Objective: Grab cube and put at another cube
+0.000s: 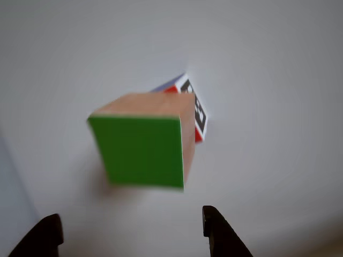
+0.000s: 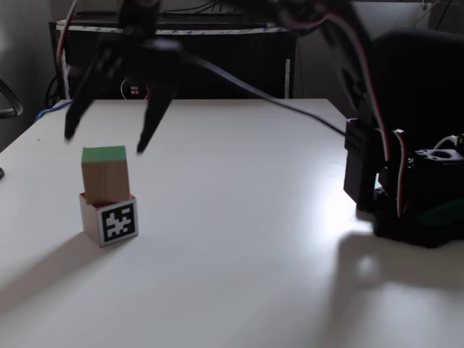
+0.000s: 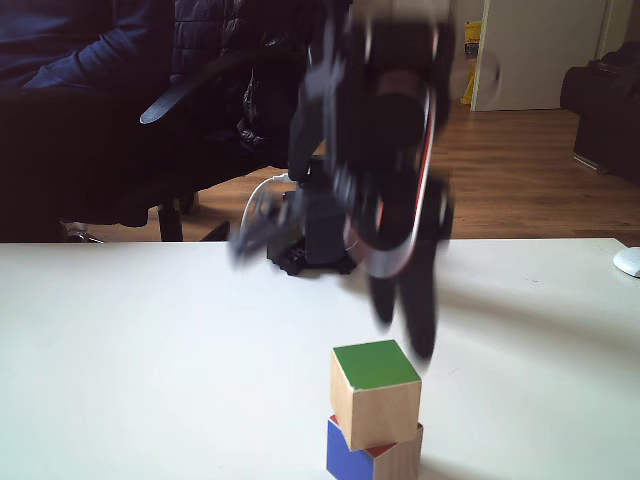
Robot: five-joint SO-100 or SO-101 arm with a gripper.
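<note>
The wood-grain cube with a bright green face [image 2: 105, 174] is resting, slightly askew, atop the marker-faced red-and-blue cube [image 2: 111, 220]. The black two-finger gripper [image 2: 105, 138], fingers spread and empty, is best being lifted straight up, clear of the stack

We see a plain white bench [image 2: 246, 217] with a smooth top. Directly on it, near its left edge in a fixed view, rests the marker-faced cube [image 2: 110, 220], its black-and-white pattern facing the front edge. The arm's dark base [image 2: 417, 196] stands on the bench near the right edge. A white rounded object [image 3: 628, 262], partly cut off, lies at an edge in a fixed view.
</note>
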